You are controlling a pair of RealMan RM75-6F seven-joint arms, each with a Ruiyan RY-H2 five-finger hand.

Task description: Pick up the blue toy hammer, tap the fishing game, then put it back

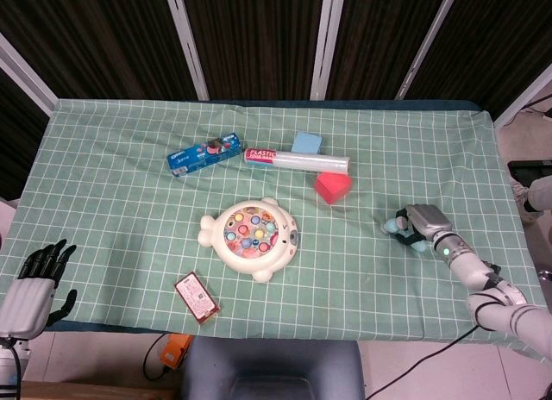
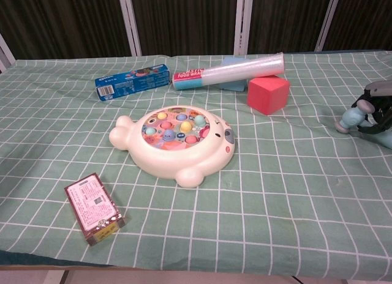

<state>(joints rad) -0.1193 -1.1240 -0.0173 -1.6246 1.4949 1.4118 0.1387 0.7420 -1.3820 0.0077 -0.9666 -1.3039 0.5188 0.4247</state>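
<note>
The white fishing game (image 1: 250, 234) (image 2: 174, 140), a round fish-shaped toy with coloured pieces on top, lies at the table's middle. Far to its right, my right hand (image 1: 425, 222) (image 2: 378, 109) grips the blue toy hammer (image 1: 402, 227) (image 2: 351, 119) low over the green checked cloth, with the hammer's head pointing left toward the game. In the chest view the hand is cut off by the right frame edge. My left hand (image 1: 39, 279) hangs off the table's front left corner, fingers spread and holding nothing.
A red block (image 1: 332, 187) (image 2: 267, 93) stands between the game and the hammer. Behind it lie a plastic wrap roll (image 1: 297, 161) (image 2: 229, 73), a light blue block (image 1: 306, 142) and a blue box (image 1: 203, 154) (image 2: 131, 81). A small red box (image 1: 197, 297) (image 2: 94, 207) lies front left.
</note>
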